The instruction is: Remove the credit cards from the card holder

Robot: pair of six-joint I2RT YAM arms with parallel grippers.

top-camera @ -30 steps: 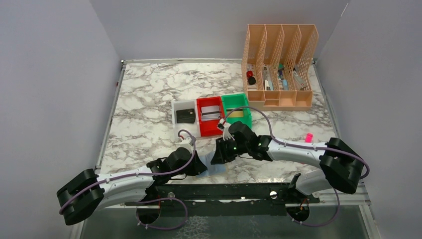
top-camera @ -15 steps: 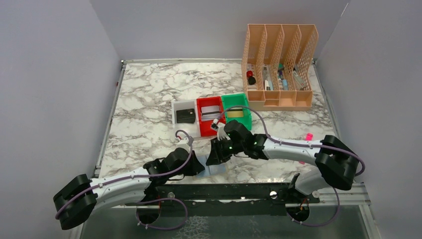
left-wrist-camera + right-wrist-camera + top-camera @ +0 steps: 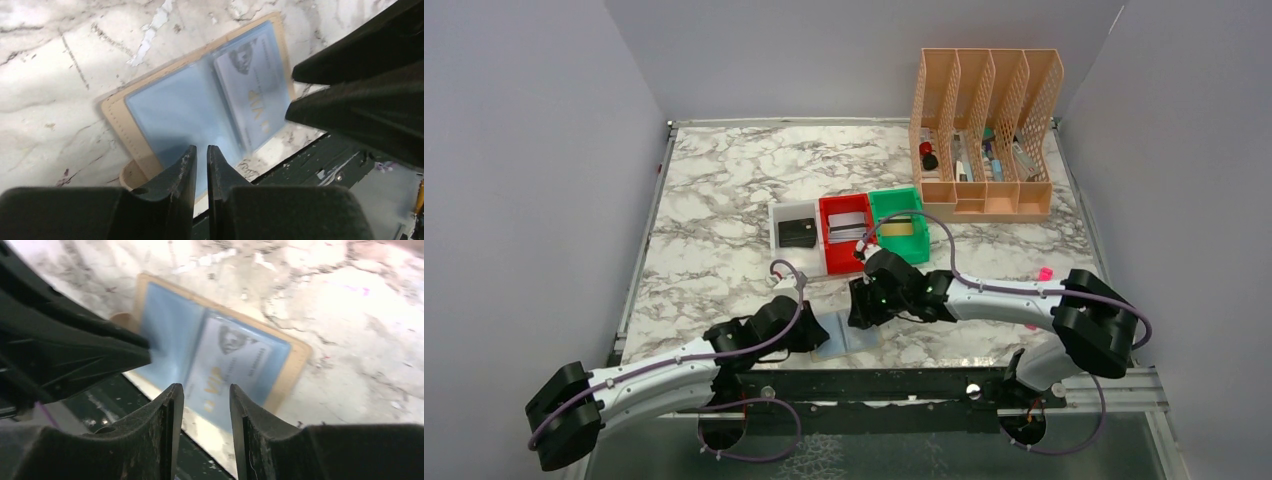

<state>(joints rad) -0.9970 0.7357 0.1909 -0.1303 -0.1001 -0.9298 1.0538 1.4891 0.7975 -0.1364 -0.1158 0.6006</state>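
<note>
Open holder (image 3: 175, 110) lies flat at near edge of surface (image 3: 724, 200), between both grippers. Silvery card (image 3: 227, 365) sits in right pocket, long axis parallel to fold, just below right gripper (image 3: 206, 390), whose jaws are apart and empty. Left gripper (image 3: 201, 150) is almost together, tips on left page, likely pinning it. Right arm nearer card.

The left arm (image 3: 664, 370) and right arm (image 3: 1004, 295) reach inward, low over the card holder (image 3: 175, 110). The left gripper (image 3: 201, 152) has its jaws nearly together at the holder's left side. The right gripper (image 3: 206, 390) hangs above it, jaws apart.
</note>
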